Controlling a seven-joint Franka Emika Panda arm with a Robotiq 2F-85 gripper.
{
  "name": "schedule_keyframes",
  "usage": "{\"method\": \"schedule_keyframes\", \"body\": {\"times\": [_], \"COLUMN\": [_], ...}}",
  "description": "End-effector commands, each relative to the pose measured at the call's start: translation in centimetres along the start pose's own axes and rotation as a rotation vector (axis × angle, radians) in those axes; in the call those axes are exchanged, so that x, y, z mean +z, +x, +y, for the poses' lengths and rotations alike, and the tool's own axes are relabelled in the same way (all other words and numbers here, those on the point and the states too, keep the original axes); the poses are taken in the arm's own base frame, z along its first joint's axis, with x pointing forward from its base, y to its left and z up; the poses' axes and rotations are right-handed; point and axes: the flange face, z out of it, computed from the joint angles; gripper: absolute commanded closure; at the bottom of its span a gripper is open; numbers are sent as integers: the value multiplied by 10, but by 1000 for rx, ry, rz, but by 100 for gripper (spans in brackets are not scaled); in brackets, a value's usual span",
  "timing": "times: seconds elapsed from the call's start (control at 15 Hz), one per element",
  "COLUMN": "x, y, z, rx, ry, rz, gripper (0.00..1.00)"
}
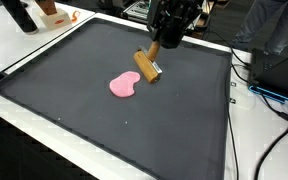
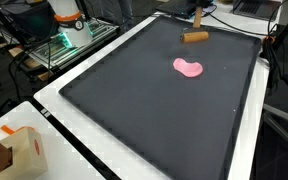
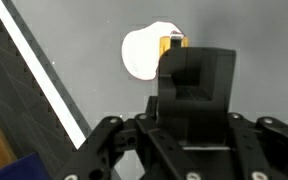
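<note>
Jaws grip wooden tool [image 1: 147, 66] — just beside pink blob [image 1: 124, 85]

**A robotics lab bench**

Test-rig clutter marks this as a lab, not a home. A dark mat [image 1: 44, 85] covers a white table [image 1: 24, 140]. Loose cables [image 1: 256, 92] trail near the gripper [image 1: 165, 45]. Well away from it stand green-lit electronics [image 2: 59, 45] and a cardboard box [image 2: 19, 150].
</note>
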Motion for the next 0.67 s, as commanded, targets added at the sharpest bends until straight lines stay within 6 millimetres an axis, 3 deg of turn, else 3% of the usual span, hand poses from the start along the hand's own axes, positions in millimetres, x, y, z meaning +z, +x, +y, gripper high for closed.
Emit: {"method": "schedule_keyframes", "body": {"times": [0.0,0.6], "x": [0,16], "y": [-1,2], "z": [-26,-62], "rx": [72,224], "ry": [-114,-211], "rz": [-8,-47], "gripper": [76,76]}}
